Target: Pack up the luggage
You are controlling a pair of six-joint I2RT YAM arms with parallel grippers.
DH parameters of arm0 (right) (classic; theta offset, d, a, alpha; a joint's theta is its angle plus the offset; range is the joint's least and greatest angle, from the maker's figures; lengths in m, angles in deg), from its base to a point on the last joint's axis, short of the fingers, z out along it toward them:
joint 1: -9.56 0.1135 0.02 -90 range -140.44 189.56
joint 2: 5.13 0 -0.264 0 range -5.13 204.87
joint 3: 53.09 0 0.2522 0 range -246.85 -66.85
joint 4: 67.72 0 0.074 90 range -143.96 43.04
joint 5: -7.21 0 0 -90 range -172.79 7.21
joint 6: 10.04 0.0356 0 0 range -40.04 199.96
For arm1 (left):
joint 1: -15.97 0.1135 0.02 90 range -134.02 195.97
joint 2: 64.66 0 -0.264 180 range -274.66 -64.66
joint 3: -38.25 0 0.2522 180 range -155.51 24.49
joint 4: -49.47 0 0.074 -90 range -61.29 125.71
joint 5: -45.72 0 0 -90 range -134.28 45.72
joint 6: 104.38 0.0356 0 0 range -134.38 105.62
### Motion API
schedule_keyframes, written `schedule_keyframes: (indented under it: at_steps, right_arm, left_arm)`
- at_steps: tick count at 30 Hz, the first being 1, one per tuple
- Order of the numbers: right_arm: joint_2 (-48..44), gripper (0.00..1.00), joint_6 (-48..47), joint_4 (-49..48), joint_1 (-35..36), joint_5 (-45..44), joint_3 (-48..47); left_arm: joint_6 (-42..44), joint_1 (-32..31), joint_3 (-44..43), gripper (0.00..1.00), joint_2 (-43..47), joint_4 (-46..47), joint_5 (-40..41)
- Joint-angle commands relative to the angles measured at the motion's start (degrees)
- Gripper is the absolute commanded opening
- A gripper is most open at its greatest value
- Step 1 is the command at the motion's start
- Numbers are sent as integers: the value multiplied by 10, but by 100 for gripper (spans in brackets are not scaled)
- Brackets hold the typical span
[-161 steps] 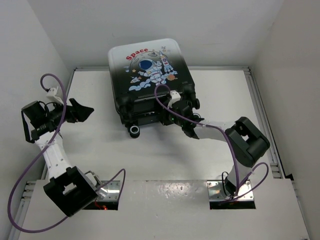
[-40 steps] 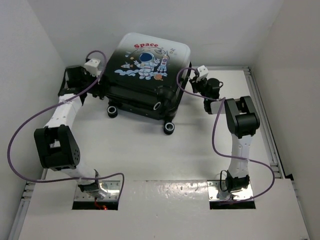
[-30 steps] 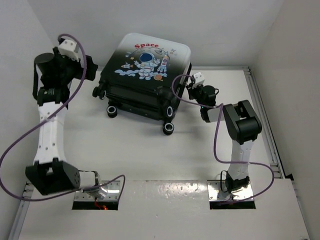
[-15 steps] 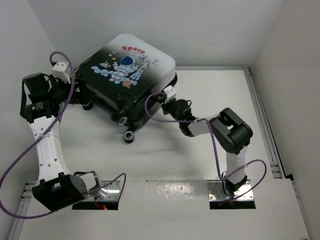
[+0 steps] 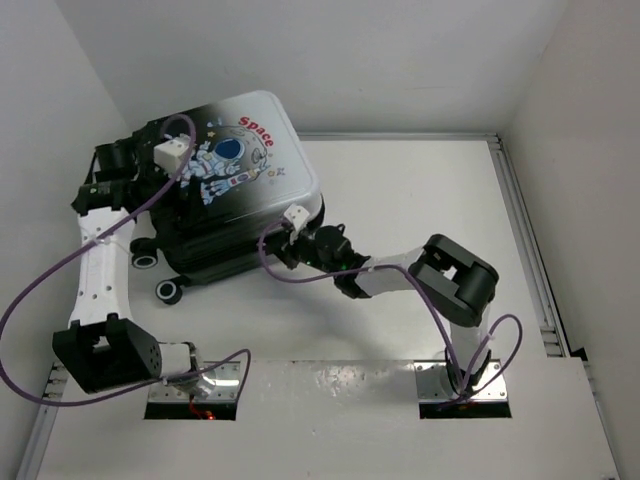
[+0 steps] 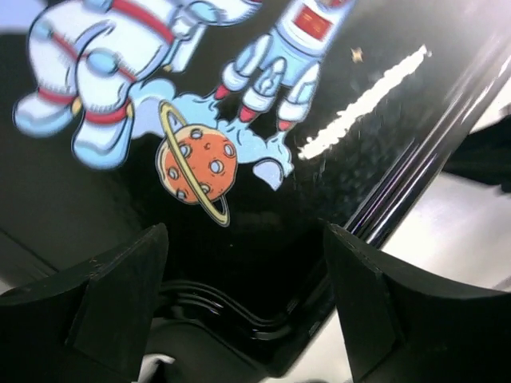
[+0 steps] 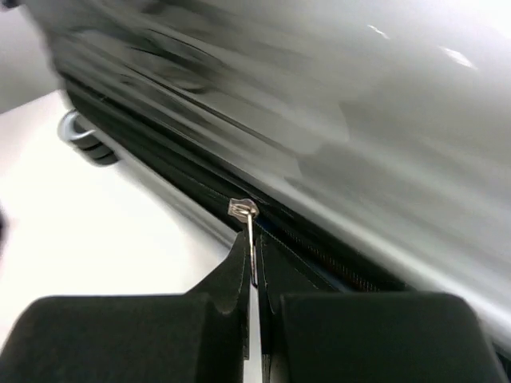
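The luggage [image 5: 235, 170] is a white-to-black hard-shell suitcase with an astronaut and red "Space" print, lying closed at the table's back left, wheels toward me. My right gripper [image 5: 297, 243] is at its right front corner, shut on the silver zipper pull [image 7: 246, 217] of the black zipper seam. My left gripper [image 5: 140, 165] is open, its fingers [image 6: 120, 295] spread over the black lower end of the lid [image 6: 263, 207] beside the planet print. I cannot tell whether they touch the shell.
Two black wheels [image 5: 168, 291] stick out at the suitcase's near left. White walls close in on the left, back and right. A metal rail [image 5: 525, 240] runs along the table's right edge. The arm bases [image 5: 460, 385] sit at the near edge.
The suitcase has turned and slid toward the left over the last second. My right gripper followed along its seam to the right front corner. My left gripper moved onto the lid.
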Motion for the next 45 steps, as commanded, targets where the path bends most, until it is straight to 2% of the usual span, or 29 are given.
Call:
schedule_keyframes:
  at_steps: [1,6,9,11,12,15,16,18,20,22,23,24,25,26,29,32,34,35,37,39,45]
  right_arm:
    - [-44,0,-18,14,-122,-101,30]
    - [-104,0,-55,19,-210,-67,116]
    - [-137,0,-72,25,-280,-40,152]
    - [-146,0,-76,21,-304,-11,166]
    - [-145,0,-76,20,-314,-7,170]
    - [-145,0,-70,7,-311,20,184]
    - [-142,0,-69,4,-308,21,184]
    - [-138,0,-59,2,-293,26,180]
    - [-136,0,-43,-10,-283,31,178]
    - [-137,0,-29,1,-285,70,176]
    - [-142,0,-22,13,-284,116,164]
    - [-143,4,-14,19,-279,150,162]
    - [-145,14,-7,21,-277,174,161]
    - [-143,31,6,21,-274,193,155]
    - [-123,45,17,48,-273,243,114]
    - [-87,57,46,144,-282,316,37]
    - [-55,60,54,191,-291,397,-22]
    - [-50,60,55,248,-295,410,-36]
    - [-30,61,57,268,-295,454,-79]
    - [-4,65,65,301,-292,464,-111]
    - [37,65,78,330,-295,424,-138]
  left_arm:
    - [-33,-62,22,83,1,64,106]
    - [-65,-99,62,80,-60,94,242]
    - [-77,-99,78,75,-94,113,295]
    - [-69,-99,78,74,-111,113,295]
    - [-64,-99,78,76,-111,113,284]
    - [-41,-99,40,83,-81,72,177]
    - [-24,-99,18,88,-70,48,109]
    - [3,-107,12,89,-42,-3,89]
    - [32,-107,23,91,5,-19,111]
    - [71,-94,31,93,28,-49,111]
    - [79,-68,31,94,41,-61,100]
    - [84,-56,31,96,46,-72,94]
    - [91,-45,38,96,47,-95,85]
    - [114,-31,38,97,53,-109,68]
    - [167,-4,44,99,59,-156,31]
    - [203,21,38,100,59,-190,-1]
    - [219,26,30,100,53,-207,-9]
    - [219,32,30,100,53,-207,-9]
    - [219,37,30,100,53,-207,-14]
    - [211,43,24,100,47,-194,-14]
    - [190,54,7,100,35,-162,-9]
